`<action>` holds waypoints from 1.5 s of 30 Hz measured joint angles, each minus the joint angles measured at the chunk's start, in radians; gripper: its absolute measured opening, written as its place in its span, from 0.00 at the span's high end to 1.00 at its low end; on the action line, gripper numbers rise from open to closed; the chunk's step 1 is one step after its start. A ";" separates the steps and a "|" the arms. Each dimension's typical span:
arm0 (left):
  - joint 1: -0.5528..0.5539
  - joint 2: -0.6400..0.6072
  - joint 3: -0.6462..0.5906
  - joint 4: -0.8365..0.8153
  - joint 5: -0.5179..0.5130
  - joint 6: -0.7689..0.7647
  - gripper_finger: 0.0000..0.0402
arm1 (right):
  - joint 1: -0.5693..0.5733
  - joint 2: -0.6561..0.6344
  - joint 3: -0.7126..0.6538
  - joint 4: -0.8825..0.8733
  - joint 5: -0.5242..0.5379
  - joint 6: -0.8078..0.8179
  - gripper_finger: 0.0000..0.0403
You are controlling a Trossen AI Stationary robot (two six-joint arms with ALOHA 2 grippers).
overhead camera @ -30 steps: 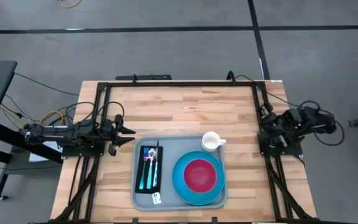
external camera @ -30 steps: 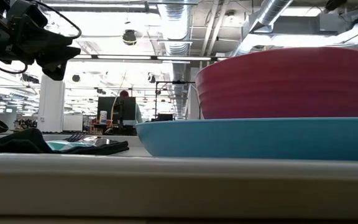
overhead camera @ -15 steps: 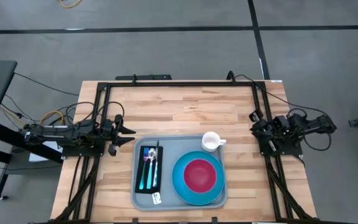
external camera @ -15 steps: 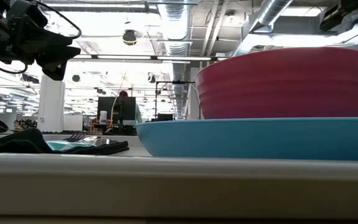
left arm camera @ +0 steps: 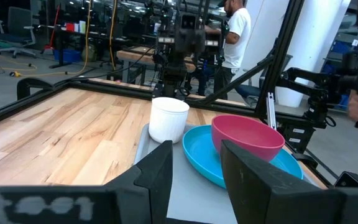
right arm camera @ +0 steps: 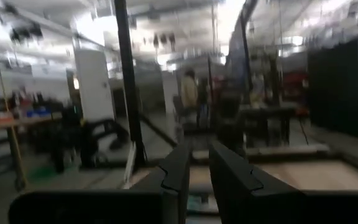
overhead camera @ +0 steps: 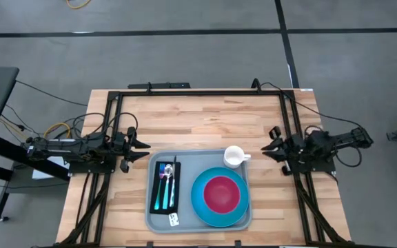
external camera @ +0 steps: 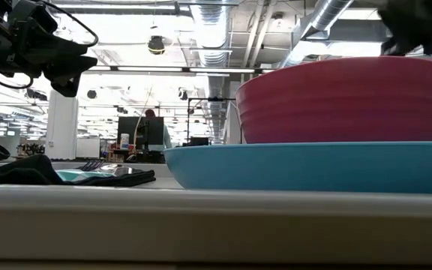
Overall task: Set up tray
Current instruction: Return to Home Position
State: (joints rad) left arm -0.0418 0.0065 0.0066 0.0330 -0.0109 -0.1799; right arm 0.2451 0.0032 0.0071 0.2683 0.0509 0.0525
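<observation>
The wooden worktop carries the tray at its near centre. On the tray: a blue plate at right holding a red bowl, a black napkin with cutlery at left, and a white cup at the far right corner. The left gripper hangs just left of the tray, fingers apart and empty. The right gripper hangs just right of the cup, fingers apart and empty.

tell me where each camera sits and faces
High view: overhead, facing straight down on the tray; left gripper and right gripper flank it.
Low view: table height, level past the plate and bowl; left gripper above.
Left wrist view: on left arm, facing the cup; own fingers show.
Right wrist view: on right arm, facing blurred room; own fingers show.
Shared: high and left wrist views both show cup, plate, bowl.
</observation>
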 joint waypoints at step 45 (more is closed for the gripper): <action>0.000 0.000 0.000 0.000 0.000 0.000 0.70 | 0.001 0.003 0.006 -0.268 -0.001 0.045 0.87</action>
State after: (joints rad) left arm -0.0417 0.0063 0.0063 0.0330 -0.0109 -0.1799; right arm 0.2460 0.0063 0.0135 -0.0001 0.0502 0.0976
